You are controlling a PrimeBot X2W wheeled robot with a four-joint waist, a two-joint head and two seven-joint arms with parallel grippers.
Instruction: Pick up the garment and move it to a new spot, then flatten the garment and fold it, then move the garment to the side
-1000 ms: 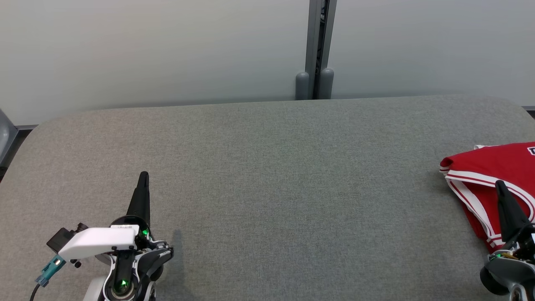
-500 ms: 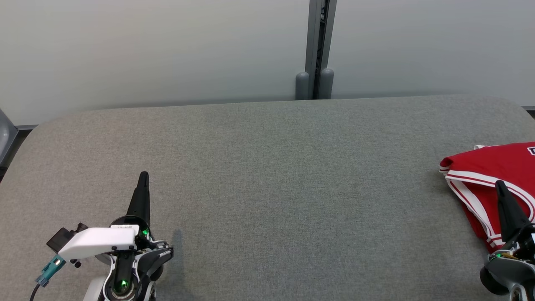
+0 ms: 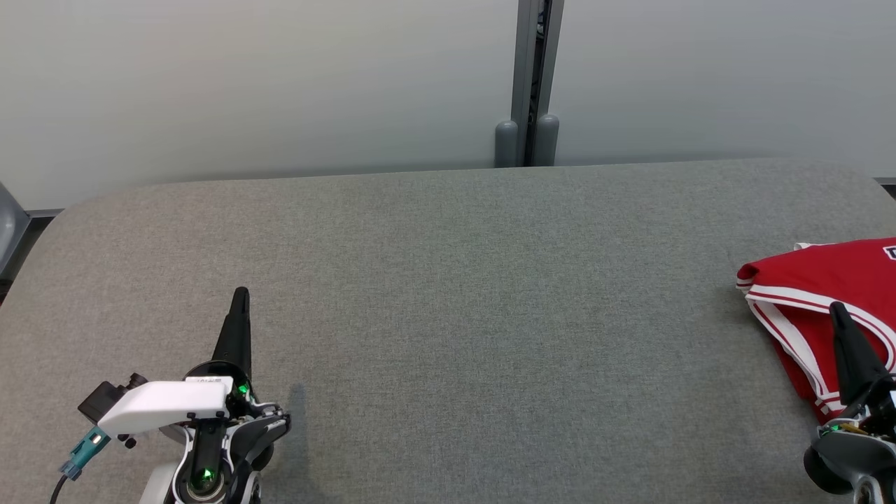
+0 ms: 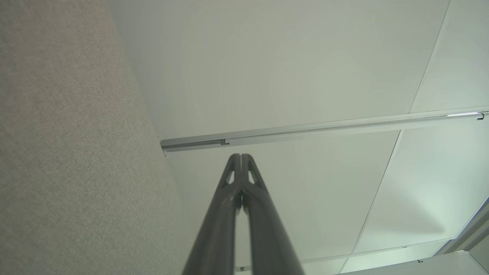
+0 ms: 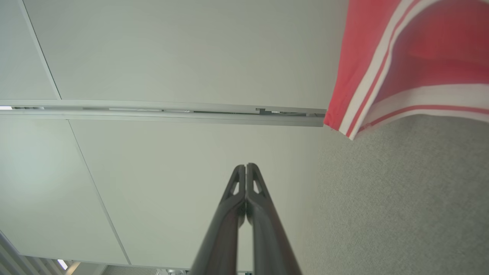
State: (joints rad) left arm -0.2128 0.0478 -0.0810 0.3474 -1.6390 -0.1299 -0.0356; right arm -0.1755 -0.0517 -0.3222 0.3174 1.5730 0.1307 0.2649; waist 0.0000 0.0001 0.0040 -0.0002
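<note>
The garment (image 3: 819, 287) is a red jersey with white stripes, lying bunched at the far right of the grey padded table (image 3: 448, 315), partly cut off by the frame edge. In the right wrist view the garment (image 5: 416, 61) fills the upper right corner. My right gripper (image 3: 835, 308) is shut, its fingers raised in front of the garment's near edge with nothing between them; its tips (image 5: 245, 166) meet in its own view. My left gripper (image 3: 241, 292) stands shut and empty at the lower left, far from the garment, its tips (image 4: 241, 156) pressed together.
Behind the table stands a pale wall with a grey vertical post (image 3: 529, 84) and two rounded caps at its foot. A grey object (image 3: 8, 227) shows at the left edge beside the table's rounded corner.
</note>
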